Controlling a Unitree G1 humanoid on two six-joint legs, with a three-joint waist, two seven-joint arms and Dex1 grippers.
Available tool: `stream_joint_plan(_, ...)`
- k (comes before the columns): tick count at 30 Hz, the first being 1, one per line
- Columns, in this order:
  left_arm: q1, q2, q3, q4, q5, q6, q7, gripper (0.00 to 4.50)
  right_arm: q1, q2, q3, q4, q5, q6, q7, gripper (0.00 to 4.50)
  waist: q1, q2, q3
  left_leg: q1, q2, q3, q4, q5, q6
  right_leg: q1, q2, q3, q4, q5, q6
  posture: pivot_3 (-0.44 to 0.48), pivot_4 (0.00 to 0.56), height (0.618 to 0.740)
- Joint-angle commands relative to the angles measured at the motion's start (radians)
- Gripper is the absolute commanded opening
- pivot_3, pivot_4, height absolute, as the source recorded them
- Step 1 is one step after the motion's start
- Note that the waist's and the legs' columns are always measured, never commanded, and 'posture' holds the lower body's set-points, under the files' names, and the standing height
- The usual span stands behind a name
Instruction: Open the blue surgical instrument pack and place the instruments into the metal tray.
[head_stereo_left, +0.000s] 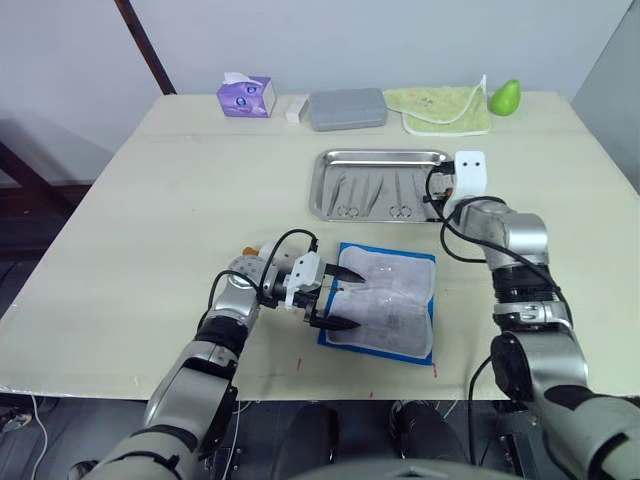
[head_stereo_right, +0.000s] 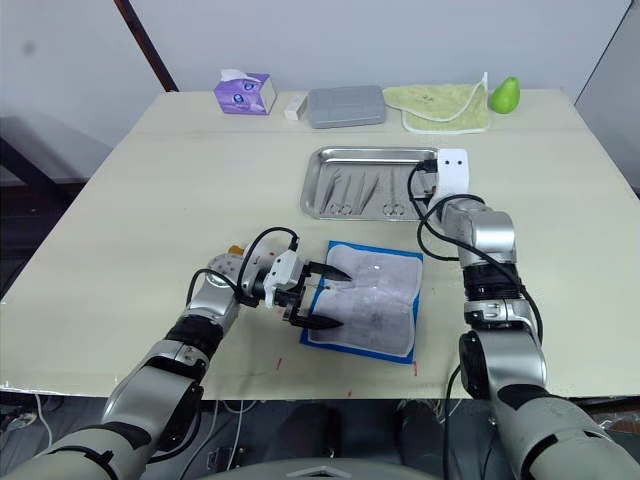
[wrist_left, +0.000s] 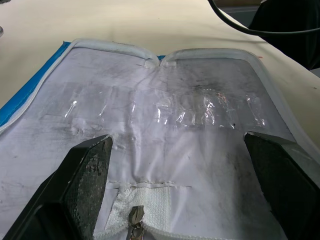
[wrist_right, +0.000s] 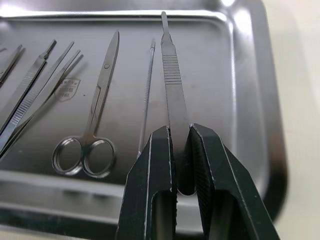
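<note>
From my end, the blue surgical instrument pack (head_stereo_left: 385, 300) is lying unzipped and flat on the tabletop (head_stereo_left: 150, 210), pale lining up, with its clear pockets looking empty. My left gripper (head_stereo_left: 338, 299) sits at the pack's left edge, jaws wide apart, right over the zipper end.

The right gripper (wrist_right: 181, 145) is over the right end of the metal tray (head_stereo_left: 330, 160), jaws clamped on a flat ribbed scalpel handle (wrist_right: 172, 80) that points out across the tray. The instruments (wrist_right: 85, 125) already in the tray include ring-handled scissors, a thin probe and a few forceps off to one side. There's a small stamped mark on the tray floor, but I can't read it.

Along the back of the tabletop: a purple tissue box (head_stereo_left: 246, 97), a grey case (head_stereo_left: 347, 108), a green cloth (head_stereo_left: 440, 108) and a green pear (head_stereo_left: 506, 96).
</note>
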Motion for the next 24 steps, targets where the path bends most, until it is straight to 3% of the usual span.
stream_joint_plan(1,0.042,-0.011,-0.031,0.028,0.040,0.030,-0.009,4.50,-0.034,0.017,-0.015,0.020,-0.006,-0.052,-0.027,0.02,0.000,0.000,0.000,0.000,0.000,0.000,0.000,0.000,0.000,0.000,0.000,0.000,0.000,0.000,0.000,0.000,0.150,0.736)
stream_joint_plan(19,0.057,-0.008,-0.026,-0.007,0.044,0.054,0.000,4.50,-0.088,0.032,-0.021,0.185,-0.008,-0.175,-0.045,0.02,-0.004,0.001,0.000,0.000,0.000,0.001,-0.001,0.000,0.000,0.000,-0.001,0.001,0.000,0.000,0.001,0.000,0.150,0.736)
stream_joint_plan(22,0.059,-0.008,-0.023,-0.011,0.046,0.057,0.000,4.50,-0.084,0.030,-0.016,0.189,-0.011,-0.182,-0.037,1.47,-0.004,0.001,0.000,0.000,0.000,0.001,-0.001,0.000,0.000,0.000,-0.001,0.000,0.000,0.000,0.001,0.000,0.150,0.736)
stream_joint_plan(23,0.059,-0.008,-0.023,-0.013,0.046,0.058,0.000,4.50,-0.083,0.028,-0.011,0.188,-0.014,-0.184,-0.032,1.62,-0.004,0.001,0.000,0.000,0.000,0.001,-0.001,0.000,0.000,0.000,-0.001,0.000,0.000,0.000,0.001,0.000,0.150,0.736)
stream_joint_plan(24,0.060,-0.009,-0.020,-0.015,0.044,0.057,-0.001,4.50,-0.079,0.028,-0.005,0.177,-0.016,-0.186,-0.028,2.20,-0.004,0.001,0.000,0.000,0.001,0.001,-0.001,0.000,0.000,0.000,-0.001,0.000,0.000,0.000,0.001,0.000,0.150,0.736)
